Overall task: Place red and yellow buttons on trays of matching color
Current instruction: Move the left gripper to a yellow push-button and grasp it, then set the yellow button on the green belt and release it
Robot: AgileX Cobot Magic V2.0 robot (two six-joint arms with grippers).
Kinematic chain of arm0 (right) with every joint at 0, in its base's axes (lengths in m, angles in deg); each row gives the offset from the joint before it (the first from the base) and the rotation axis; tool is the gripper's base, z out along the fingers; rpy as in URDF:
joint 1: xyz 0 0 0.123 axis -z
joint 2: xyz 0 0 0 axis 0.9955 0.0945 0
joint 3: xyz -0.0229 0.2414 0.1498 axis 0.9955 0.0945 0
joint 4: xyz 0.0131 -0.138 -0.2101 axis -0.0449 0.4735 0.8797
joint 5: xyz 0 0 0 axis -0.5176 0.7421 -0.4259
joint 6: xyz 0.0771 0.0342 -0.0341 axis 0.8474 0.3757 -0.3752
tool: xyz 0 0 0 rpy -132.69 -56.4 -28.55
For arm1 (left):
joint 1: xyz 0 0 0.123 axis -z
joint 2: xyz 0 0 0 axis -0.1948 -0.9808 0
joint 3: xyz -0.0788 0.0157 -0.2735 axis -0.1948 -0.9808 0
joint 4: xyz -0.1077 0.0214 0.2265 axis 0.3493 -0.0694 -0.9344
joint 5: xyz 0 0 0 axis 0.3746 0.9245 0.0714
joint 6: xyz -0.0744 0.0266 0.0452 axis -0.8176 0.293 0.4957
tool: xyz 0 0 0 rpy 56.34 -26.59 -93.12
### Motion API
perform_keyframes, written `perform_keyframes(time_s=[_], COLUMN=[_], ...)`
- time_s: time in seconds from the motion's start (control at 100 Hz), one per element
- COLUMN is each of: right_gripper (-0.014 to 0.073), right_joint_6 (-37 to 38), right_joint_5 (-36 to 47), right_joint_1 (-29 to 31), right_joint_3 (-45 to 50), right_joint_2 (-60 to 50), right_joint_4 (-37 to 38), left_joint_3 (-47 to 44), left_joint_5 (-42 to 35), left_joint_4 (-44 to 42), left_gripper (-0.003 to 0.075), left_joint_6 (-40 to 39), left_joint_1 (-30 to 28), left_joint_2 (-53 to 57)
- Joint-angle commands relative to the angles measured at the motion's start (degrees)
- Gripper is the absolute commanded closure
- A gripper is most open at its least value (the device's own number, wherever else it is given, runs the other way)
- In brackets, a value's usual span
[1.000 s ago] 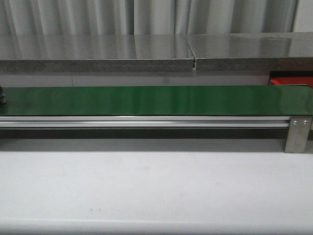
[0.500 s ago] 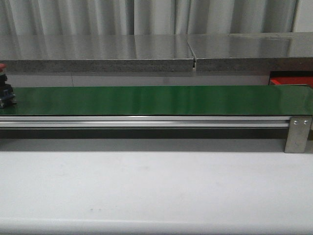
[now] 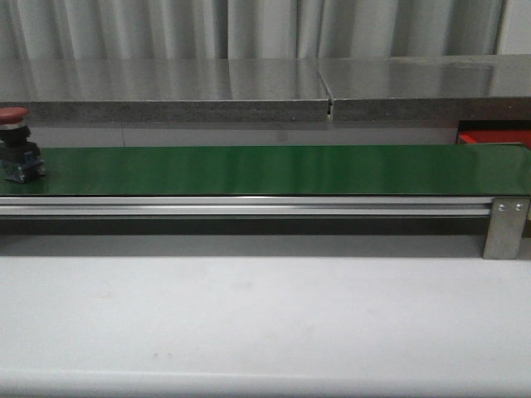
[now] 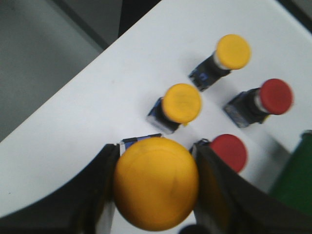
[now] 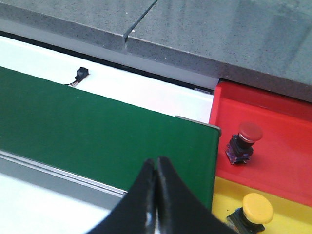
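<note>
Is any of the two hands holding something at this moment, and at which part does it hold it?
The left hand holds a yellow button, gripped on both sides just beneath its domed cap. The right hand is shut on nothing.

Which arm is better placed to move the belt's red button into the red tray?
Probably right: the right gripper sits empty beside the red tray; the left gripper holds a yellow button.

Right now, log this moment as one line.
left tool: shut on yellow button | right tool: shut, empty | red button: on belt, far left
</note>
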Motion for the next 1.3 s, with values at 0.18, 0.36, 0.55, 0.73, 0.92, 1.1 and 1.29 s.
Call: perform_keyframes(time_s=[0.18, 0.36, 0.55, 0.73, 0.92, 1.1, 1.29], right_gripper=[0.0662, 0.0662, 0.0662, 0.0662, 0.0662, 0.0662, 0.0662], right_joint_6=[-0.23, -0.23, -0.23, -0.23, -0.23, -0.23, -0.23], right_joint_5=[1.72, 1.72, 1.72, 1.72, 1.72, 1.72, 1.72], right_joint_1=[0.00, 0.00, 0.00, 0.00, 0.00, 0.00, 0.00], right_joint_3=[-1.50, -1.50, -1.50, -1.50, -1.50, -1.50, -1.50], right_joint_2=[-0.71, -0.71, -0.71, -0.71, -0.71, -0.71, -0.71], right_joint_4=[-1.56, -1.56, -1.56, -1.56, -1.56, -1.56, -1.56], left_joint_3=[1.90, 2.01, 2.38, 2.47, 2.47, 2.47, 2.47], left_joint_5=[-0.15, 0.54, 0.54, 0.80, 0.89, 1.80, 2.65], left_joint_4=[1.45, 1.32, -0.16, -0.52, -2.77, -2.89, -2.69], left_gripper=[0.0741, 0.0741, 0.0741, 0.0741, 0.0741, 0.0727, 0.0408], left_joint_6=[1.50, 2.12, 2.37, 2.37, 2.37, 2.37, 3.78], left_joint_1=[9.58, 16.12, 20.14, 20.56, 20.56, 20.56, 20.56], left_joint_2=[9.33, 8.23, 4.54, 1.64, -0.40, -0.62, -0.62])
